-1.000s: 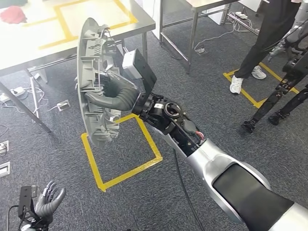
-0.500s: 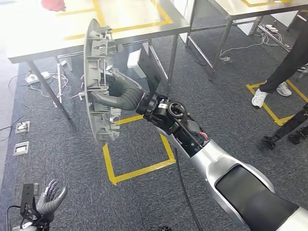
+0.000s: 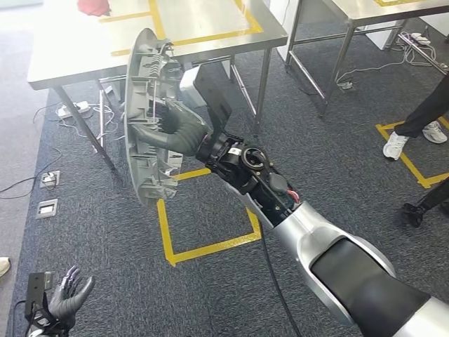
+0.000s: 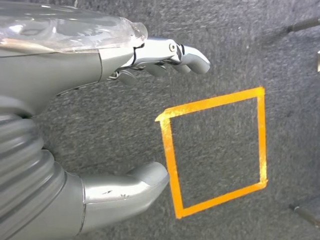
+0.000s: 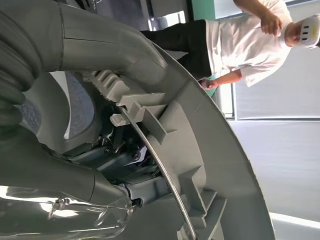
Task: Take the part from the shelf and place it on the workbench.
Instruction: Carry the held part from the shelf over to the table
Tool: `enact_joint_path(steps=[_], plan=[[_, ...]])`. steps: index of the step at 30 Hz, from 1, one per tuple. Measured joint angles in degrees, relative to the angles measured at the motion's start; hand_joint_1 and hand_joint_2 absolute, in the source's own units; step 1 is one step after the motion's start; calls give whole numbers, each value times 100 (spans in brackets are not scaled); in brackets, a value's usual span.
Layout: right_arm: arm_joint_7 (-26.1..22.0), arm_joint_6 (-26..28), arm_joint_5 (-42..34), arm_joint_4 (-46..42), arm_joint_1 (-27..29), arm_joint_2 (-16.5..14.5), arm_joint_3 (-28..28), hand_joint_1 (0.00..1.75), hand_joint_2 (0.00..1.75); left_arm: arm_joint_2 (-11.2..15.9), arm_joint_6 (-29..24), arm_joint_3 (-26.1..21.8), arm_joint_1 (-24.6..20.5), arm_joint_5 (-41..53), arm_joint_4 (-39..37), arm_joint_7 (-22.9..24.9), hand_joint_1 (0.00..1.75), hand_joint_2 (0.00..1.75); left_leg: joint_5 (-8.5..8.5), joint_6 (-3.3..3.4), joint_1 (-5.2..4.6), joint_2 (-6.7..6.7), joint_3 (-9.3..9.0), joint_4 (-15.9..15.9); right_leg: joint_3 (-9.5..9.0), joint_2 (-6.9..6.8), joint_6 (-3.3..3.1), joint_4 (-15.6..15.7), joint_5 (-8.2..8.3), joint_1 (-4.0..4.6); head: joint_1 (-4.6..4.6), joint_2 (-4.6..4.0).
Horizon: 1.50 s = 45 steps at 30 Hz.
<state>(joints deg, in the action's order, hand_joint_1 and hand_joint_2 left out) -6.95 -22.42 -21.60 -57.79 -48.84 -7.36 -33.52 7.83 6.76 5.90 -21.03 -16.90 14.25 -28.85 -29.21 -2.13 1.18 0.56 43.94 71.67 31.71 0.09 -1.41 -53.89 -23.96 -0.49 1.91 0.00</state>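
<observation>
The part [image 3: 144,116] is a large curved grey plastic moulding with ribs and clips on its inner face. My right hand [image 3: 172,132] grips it from the inner side and holds it upright in the air, in front of the near edge of the steel workbench [image 3: 69,49]. In the right wrist view the thumb [image 5: 109,37] lies over the part's rim [image 5: 211,145]. My left hand [image 3: 67,295] hangs low at the lower left, fingers spread and holding nothing; the left wrist view shows its fingers [image 4: 177,55] apart above the carpet.
A yellow tape square [image 3: 212,225] marks the grey carpet below the part. A red object [image 3: 94,7] lies at the workbench's far side. A second table [image 3: 344,14] stands to the right. A person's legs [image 3: 418,119] are at the right edge. Cables and floor sockets [image 3: 48,189] lie left.
The whole view has shifted as I turn: the workbench and tape square have slid right. My right hand still holds the part in the same pose.
</observation>
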Motion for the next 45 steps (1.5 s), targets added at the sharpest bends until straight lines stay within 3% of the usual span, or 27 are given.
enact_joint_path(steps=[1, 2, 4, 6, 10, 11, 15, 19, 21, 45], plan=[[14, 28, 13, -1, 6, 9, 8, 175, 175, 2, 18, 0, 12, -8, 0, 0, 0, 175, 80, -14, 16, -12, -32, -52, 1, -17, 4, -3, -2, -2, -25, 0], [50, 45, 13, -5, 10, 19, 17, 175, 175, 7, 39, 0, 19, -22, 1, -1, 0, 175, 245, -24, 32, -25, -178, -330, 0, -29, 13, -11, -8, -5, -43, 0], [153, 79, 8, -26, 11, 38, 40, 175, 175, 21, 91, 0, 14, -50, 1, -2, 0, 175, 565, -27, 43, -75, -613, -1143, 15, -39, 58, -53, -36, 6, -72, 0], [212, 128, 10, -66, 23, 65, 61, 175, 175, 26, 117, 0, 11, -60, 0, -13, 0, 175, 656, 20, 38, -99, -841, -1584, 44, -40, 94, -95, -79, 39, -80, 0], [217, 161, -98, -220, 125, 204, 137, 175, 175, 14, 122, 0, 43, -52, 0, -37, 0, 175, 633, 80, 31, -54, -866, -1629, 33, -52, -59, -89, -93, 57, -11, 0], [228, 153, -151, -272, 152, 253, 163, 175, 175, 13, 118, 0, 49, -51, 0, -37, 0, 175, 629, 92, 24, -43, -867, -1629, 21, -58, -57, -75, -91, 55, 8, 0], [274, 103, -284, -419, 216, 413, 262, 175, 175, 9, 102, 0, 73, -50, 0, -37, 0, 175, 616, 144, -3, -32, -869, -1626, -8, -67, -10, -33, -70, 38, 80, 0], [295, 72, -330, -507, 228, 498, 293, 175, 175, 2, 97, 0, 75, -50, 0, -37, 0, 175, 604, 167, -26, -33, -868, -1620, -19, -66, 157, -9, -70, 6, 110, 0], [289, 49, -368, -530, 229, 528, 298, 175, 175, 0, 97, 0, 73, -50, 0, -35, 0, 175, 601, 171, -30, -33, -869, -1618, -20, -66, 202, -6, -75, -2, 107, 0], [467, 27, -414, -1416, 495, 1091, 743, 175, 175, -27, 149, 7, 97, -146, 0, 59, 0, 175, 604, 166, -21, -40, -887, -1643, -18, -64, 216, -11, -85, 28, 14, 0]])
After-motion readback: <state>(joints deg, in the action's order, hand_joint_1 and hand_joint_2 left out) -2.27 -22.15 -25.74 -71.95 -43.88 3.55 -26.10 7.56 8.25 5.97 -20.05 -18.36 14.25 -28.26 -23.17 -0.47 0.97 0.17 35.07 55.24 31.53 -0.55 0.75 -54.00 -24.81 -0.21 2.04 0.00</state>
